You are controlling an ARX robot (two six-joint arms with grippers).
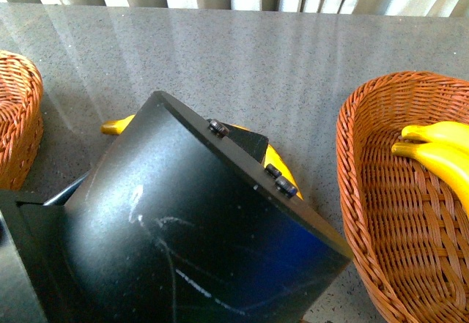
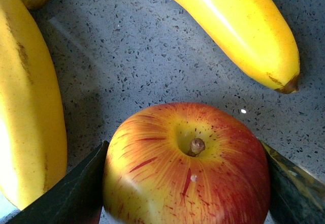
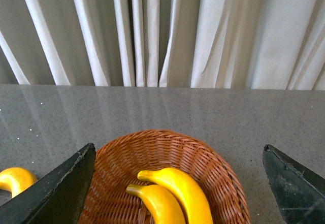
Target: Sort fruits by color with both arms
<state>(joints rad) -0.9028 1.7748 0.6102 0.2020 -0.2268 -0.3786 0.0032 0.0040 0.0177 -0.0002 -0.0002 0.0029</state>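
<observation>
The apple sits stem up on the speckled grey table between two loose bananas, one close beside it and the other a little apart. The left claw straddles it. Its dark fingers lie against both flanks with no gap showing, so it appears to have hold, though how firmly I cannot tell. The fruit looks like hard, glossy plastic — light and stiff, unlikely to bruise, but round and slick enough to squirt out of a shallow pinch. The widest part, level with its middle, is the place to take it, and that is roughly where the fingers sit (the underside is out of sight).

The right claw is held level, wide open and empty, short of the right basket, where a pair of bananas lies together.

Much is hidden. In the front view the left arm blocks the middle of the table — only yellow banana ends peep from behind it, and the apple cannot be seen there. The left basket is cut off at the edge, so its contents are unknown. No other apple shows anywhere.
</observation>
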